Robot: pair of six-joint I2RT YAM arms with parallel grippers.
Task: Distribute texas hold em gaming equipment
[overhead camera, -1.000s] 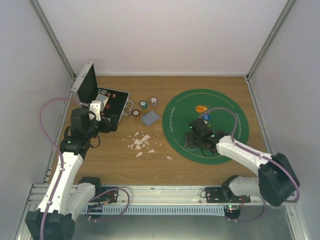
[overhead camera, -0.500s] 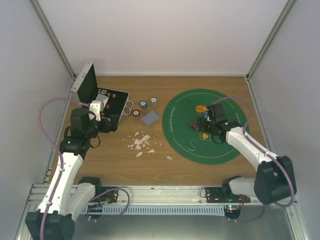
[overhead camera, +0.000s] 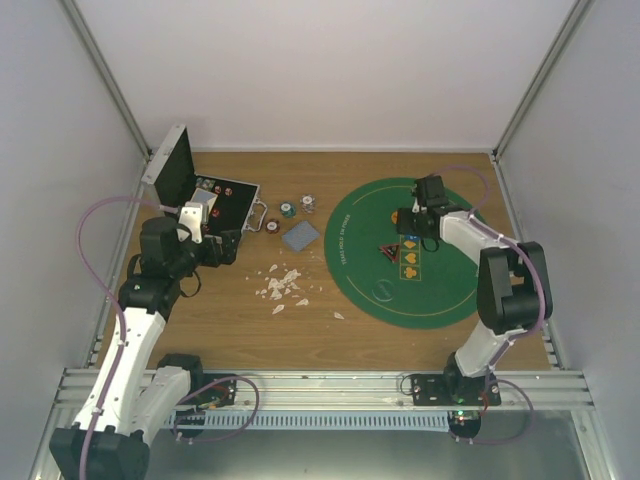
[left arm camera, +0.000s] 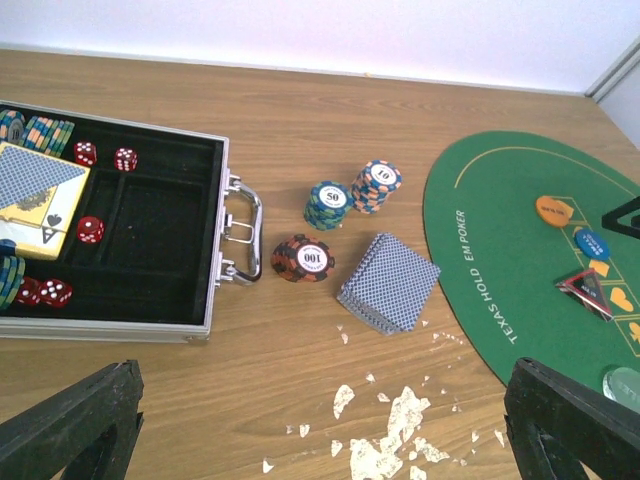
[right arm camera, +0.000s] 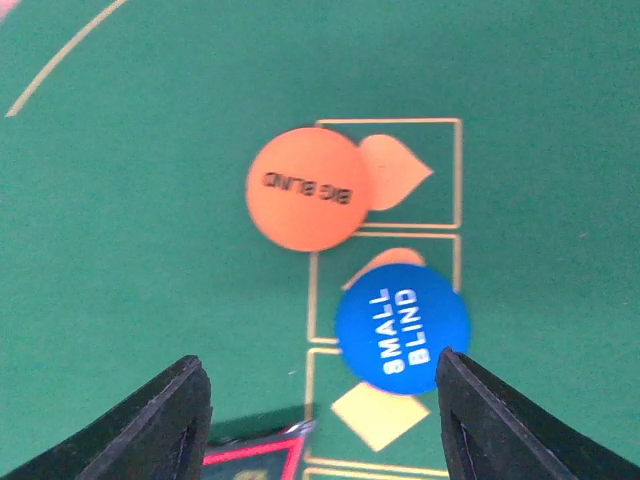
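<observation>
Currently, the right gripper [right arm camera: 318,362], jaws apart and clamped on nothing, hovers over the round green felt mat [right arm camera: 150,250], where the flat round blue "SMALL BLIND" button [right arm camera: 402,327] lies just ahead, right of centre in the wrist frame, nearer the finger at lower right, with the round orange button [right arm camera: 305,188] beyond it.

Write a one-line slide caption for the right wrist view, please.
Open right gripper over the green mat, facing the orange Big Blind button and blue Small Blind button.
</observation>
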